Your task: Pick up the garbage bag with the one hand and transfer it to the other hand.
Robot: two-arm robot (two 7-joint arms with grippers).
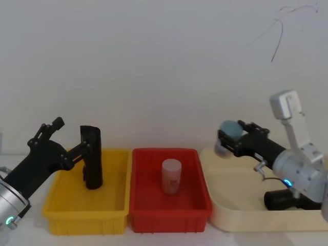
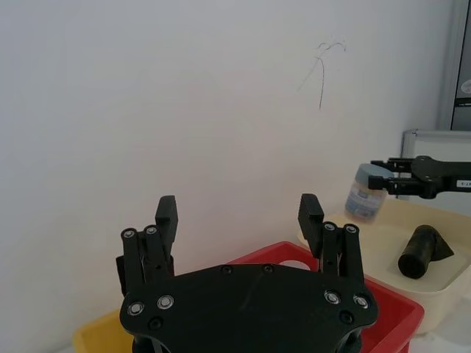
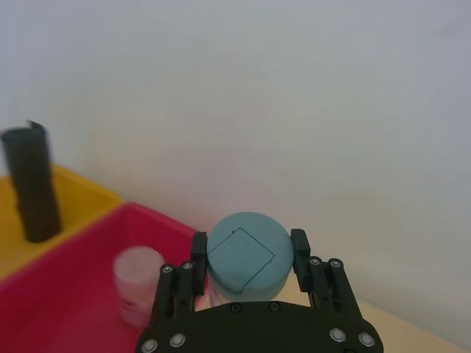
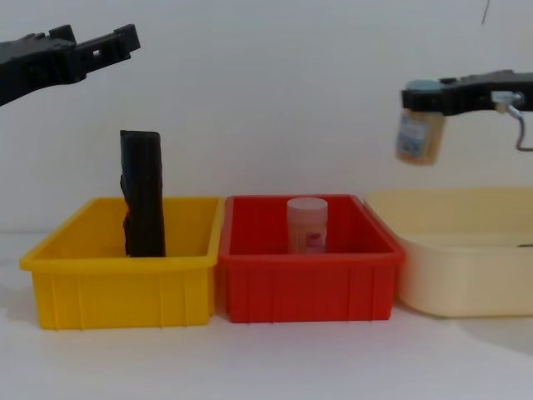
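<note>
the garbage bag [image 1: 285,199], a thick wrinkled black plastic roll, lies on its side in the cream tray [image 1: 241,220], below the blue-ringed right gripper [image 1: 229,136] and well apart from the green-ringed left gripper [image 1: 54,128]. the right gripper is clamped on a blue-lidded jar [image 4: 419,127], held above the tray. the left gripper hangs with its fingers [image 2: 165,215] spread wide and empty, above the yellow plastic bin [image 4: 125,287] holding a slim black upright piece [image 4: 143,204]. a red bin [image 4: 308,283] holds a pale pink jar [image 4: 306,223]. white table, white wall.

left pincer [image 2: 239,213] raised, open | right pincer [image 3: 249,254] raised, gripping
</note>
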